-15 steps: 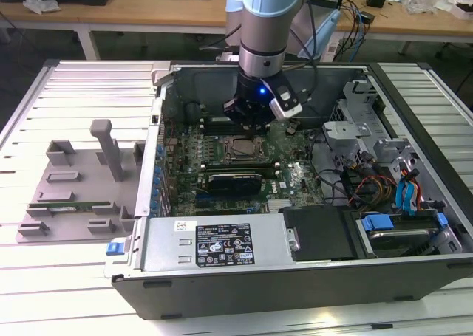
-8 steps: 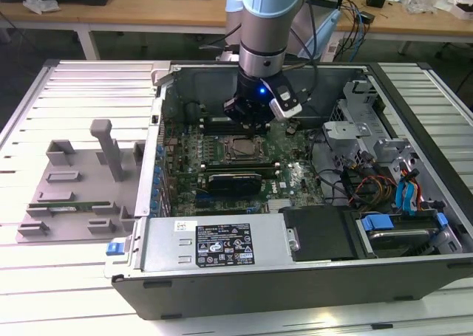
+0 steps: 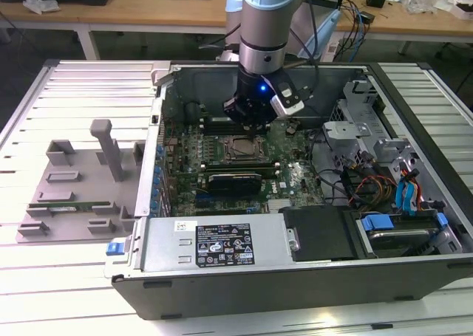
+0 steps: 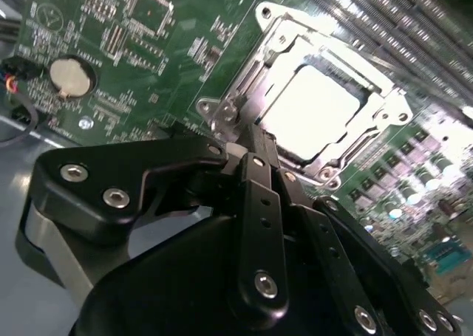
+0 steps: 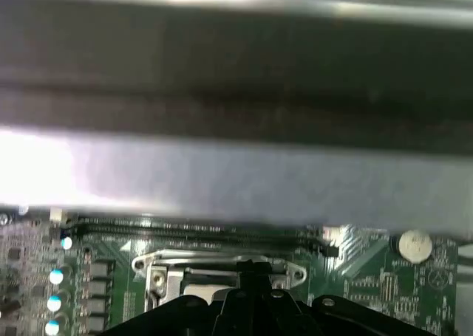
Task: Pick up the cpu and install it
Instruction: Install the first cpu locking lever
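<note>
Presently, the open computer case [image 3: 295, 203] is seen lying on its side on the slatted table [image 3: 81, 92], with the green motherboard [image 3: 214, 155] exposed. The arm is lowered into the case, and the gripper [image 3: 247, 125] is held just above the metal socket frame [image 4: 325, 107]. In the second wrist view, the cpu [image 4: 314, 114] is observed lying flat inside that frame, its bright metal top facing up. The fingers [image 4: 259, 203] are seen drawn close together, their tips beside the socket corner, and nothing is gripped between them. Placement of the chip is therefore judged done; whether the socket is latched cannot be told. The grey tray [image 3: 81, 184] lies right beside the case.
</note>
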Robot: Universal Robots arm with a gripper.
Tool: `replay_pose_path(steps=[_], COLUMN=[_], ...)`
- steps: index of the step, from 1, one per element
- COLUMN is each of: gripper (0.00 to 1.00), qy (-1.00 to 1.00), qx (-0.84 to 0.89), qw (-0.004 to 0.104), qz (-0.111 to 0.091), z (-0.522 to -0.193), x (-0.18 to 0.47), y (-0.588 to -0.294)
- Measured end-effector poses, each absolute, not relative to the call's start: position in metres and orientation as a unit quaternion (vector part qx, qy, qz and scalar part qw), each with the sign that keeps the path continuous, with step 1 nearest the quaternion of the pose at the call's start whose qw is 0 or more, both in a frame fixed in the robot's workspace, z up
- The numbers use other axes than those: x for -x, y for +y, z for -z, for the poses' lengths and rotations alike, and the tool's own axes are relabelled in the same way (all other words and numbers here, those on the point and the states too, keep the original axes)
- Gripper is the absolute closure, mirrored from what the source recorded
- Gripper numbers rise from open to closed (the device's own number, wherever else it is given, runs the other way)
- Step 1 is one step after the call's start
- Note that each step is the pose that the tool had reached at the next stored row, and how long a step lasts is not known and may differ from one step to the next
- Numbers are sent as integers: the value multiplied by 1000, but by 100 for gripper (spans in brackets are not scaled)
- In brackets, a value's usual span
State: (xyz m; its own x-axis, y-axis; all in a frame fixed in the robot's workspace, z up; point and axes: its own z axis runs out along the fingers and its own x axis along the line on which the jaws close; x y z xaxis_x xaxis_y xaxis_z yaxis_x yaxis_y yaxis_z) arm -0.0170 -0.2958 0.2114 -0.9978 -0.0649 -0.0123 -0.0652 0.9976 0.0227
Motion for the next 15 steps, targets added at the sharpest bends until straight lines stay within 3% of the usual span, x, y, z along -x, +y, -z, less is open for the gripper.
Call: replay_pose_path(steps=[5, 15], gripper=[89, 89], qy=[999, 999], qx=[33, 33], qw=[5, 6], qz=[2, 6], z=[-211, -217], x=[17, 18], y=[-302, -305])
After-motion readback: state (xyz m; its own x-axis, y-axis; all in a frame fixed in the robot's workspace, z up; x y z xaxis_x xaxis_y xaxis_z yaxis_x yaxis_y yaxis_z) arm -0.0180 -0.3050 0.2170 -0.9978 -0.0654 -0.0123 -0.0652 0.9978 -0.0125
